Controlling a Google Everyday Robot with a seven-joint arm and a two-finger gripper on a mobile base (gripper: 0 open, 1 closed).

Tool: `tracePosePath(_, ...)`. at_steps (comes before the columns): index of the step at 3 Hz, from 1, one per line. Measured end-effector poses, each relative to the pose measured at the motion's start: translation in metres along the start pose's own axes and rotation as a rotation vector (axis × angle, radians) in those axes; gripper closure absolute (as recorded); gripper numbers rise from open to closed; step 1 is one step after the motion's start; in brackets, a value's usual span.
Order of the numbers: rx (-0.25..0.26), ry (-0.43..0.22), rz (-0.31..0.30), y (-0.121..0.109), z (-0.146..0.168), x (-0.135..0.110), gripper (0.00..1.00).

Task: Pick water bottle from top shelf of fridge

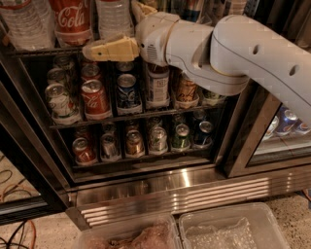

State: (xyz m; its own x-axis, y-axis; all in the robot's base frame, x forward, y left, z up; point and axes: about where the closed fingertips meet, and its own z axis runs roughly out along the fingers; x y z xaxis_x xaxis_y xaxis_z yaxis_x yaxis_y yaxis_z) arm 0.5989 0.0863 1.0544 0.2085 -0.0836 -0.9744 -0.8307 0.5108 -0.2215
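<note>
The fridge [194,192] stands open in front of me. On its top shelf [39,50] stand a clear ribbed water bottle [114,17], a red-labelled Coca-Cola bottle [72,19] to its left, and another clear ribbed bottle [24,22] at the far left. My gripper [111,28] is at the top shelf's front, open. One tan finger [112,48] lies across the shelf rail below the water bottle. The other finger [143,8] is at the bottle's upper right. I cannot tell whether they touch the bottle. The bottles' tops are out of view.
Two lower shelves hold several cans, among them a red Coca-Cola can [95,99] and a green can [181,136]. My white arm [243,53] crosses from the right. A shut glass door [284,126] stands at right. Two clear plastic bins [228,228] sit on the floor below. Cables [14,194] lie at left.
</note>
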Motion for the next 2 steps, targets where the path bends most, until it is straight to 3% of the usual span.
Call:
tracePosePath(1,0.014,0.0,-0.001,-0.0018,0.0053,0.0006,0.14)
tracePosePath(2,0.049,0.009,-0.003,-0.0081,0.006,0.0017,0.07)
